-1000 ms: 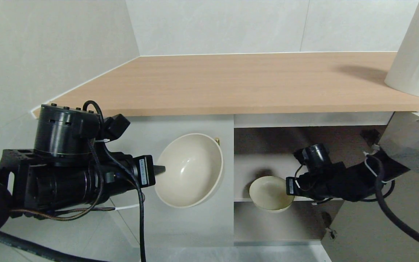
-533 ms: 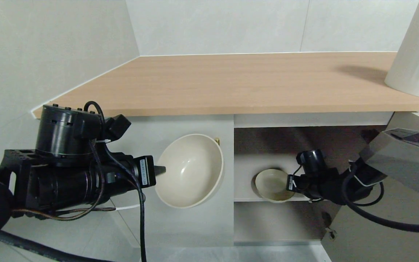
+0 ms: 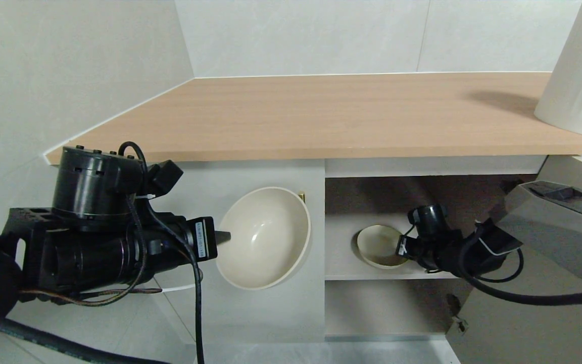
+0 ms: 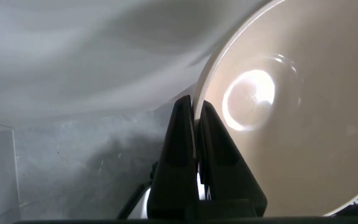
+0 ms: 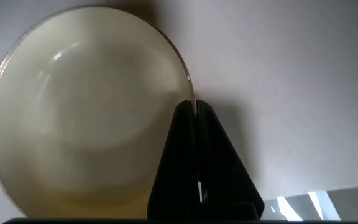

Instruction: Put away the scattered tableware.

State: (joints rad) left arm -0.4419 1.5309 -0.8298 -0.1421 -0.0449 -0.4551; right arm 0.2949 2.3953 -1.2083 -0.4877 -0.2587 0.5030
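Clamped on the large bowl's rim with the left fingers, before the cupboard door; pinching the small bowl's rim with the right fingers, over the shelf.

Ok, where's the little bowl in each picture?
Head view: the little bowl is low, right of centre, inside the open cupboard at its shelf, rim pinched by the right claw.
Right wrist view: the wide pale round, with the claw clamped on its edge.
Left wrist view: that is the big bowl, held by the left claw.
Shared landmark: the right claw on the rim.
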